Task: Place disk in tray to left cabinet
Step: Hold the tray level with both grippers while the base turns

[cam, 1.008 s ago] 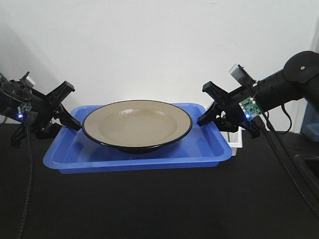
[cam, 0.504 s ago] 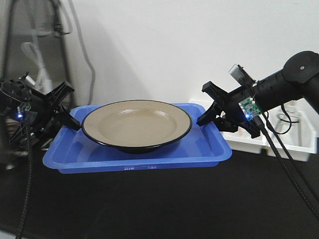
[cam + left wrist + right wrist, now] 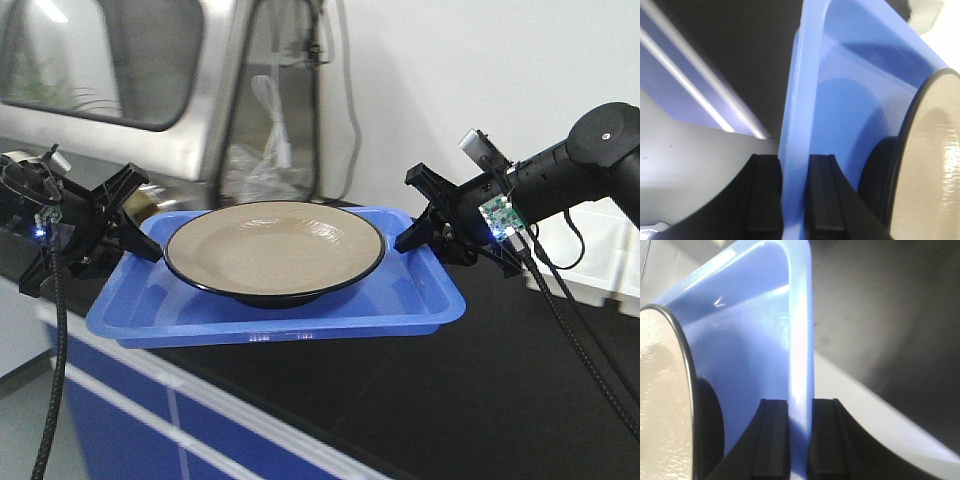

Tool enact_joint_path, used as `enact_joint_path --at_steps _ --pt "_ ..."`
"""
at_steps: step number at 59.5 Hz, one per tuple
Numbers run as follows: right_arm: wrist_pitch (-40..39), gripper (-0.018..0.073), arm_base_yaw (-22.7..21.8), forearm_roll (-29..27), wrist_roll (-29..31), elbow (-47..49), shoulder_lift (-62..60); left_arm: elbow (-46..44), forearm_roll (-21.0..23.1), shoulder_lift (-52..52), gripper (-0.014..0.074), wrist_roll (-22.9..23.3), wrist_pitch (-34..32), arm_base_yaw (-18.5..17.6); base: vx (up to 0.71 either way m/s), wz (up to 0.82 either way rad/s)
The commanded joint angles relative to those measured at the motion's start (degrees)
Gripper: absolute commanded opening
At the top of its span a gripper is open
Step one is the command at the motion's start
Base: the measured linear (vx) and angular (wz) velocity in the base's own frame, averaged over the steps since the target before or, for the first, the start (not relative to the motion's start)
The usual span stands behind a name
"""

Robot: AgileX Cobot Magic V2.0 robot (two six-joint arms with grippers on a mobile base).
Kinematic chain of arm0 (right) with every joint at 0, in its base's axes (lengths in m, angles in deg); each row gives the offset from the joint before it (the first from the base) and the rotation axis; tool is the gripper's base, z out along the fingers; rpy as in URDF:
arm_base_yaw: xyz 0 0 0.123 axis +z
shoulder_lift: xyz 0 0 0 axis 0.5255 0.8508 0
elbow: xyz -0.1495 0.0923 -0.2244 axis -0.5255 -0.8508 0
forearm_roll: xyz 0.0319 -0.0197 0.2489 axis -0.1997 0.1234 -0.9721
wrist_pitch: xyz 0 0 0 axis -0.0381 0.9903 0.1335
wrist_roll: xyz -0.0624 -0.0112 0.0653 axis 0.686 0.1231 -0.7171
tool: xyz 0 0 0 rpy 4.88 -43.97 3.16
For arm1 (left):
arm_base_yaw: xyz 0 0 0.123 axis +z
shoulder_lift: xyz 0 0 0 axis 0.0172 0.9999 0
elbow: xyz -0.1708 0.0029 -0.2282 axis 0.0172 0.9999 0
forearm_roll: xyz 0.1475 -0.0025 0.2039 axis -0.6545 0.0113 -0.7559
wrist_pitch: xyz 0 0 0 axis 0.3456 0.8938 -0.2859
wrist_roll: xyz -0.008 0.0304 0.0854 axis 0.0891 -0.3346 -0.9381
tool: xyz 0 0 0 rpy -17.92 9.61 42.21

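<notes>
1. Plainly, the tray [image 3: 300, 322] spans the gap between the two arms, its long axis running left to right with one short end at each gripper.
2. The left gripper [image 3: 794, 197] is clamped on the left end rim, a pad on each face of it. The right gripper [image 3: 799, 437] pinches the right end rim the same way.
3. The disk [image 3: 275, 248] lies flat in the middle of the tray, tan face up. It is about as far from one gripper as from the other and touches neither.
4. The load is over the near-left edge of the black countertop [image 3: 450, 400] and appears to be lifted clear of it.
5. Cabinet fronts show at the left in the front view, but no shelves, so the shelved cabinet's place cannot be told. The task puts it to the left, so I judge the left arm must lead along the tray's long axis and the right follow. Both need to stay level, or the disk may slide.
</notes>
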Motion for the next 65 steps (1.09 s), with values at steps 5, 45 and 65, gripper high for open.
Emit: enact_joint_path --at_steps 5,45,65 --pt "1.5 -0.0004 2.0 -12.6 0.1 2.2 -4.2 -2.0 12.6 -3.7 -0.0001 1.6 -1.8 -1.8 -0.15 0.56" --pt "1.5 -0.0004 2.0 -12.6 0.1 2.2 -4.2 -2.0 12.6 -3.7 -0.0001 1.6 -1.6 -1.8 -0.11 0.57" --pt "1.5 -0.0004 2.0 -12.6 0.1 2.2 -4.2 -2.0 12.6 -3.7 -0.0001 1.6 -1.1 -1.8 -0.01 0.73"
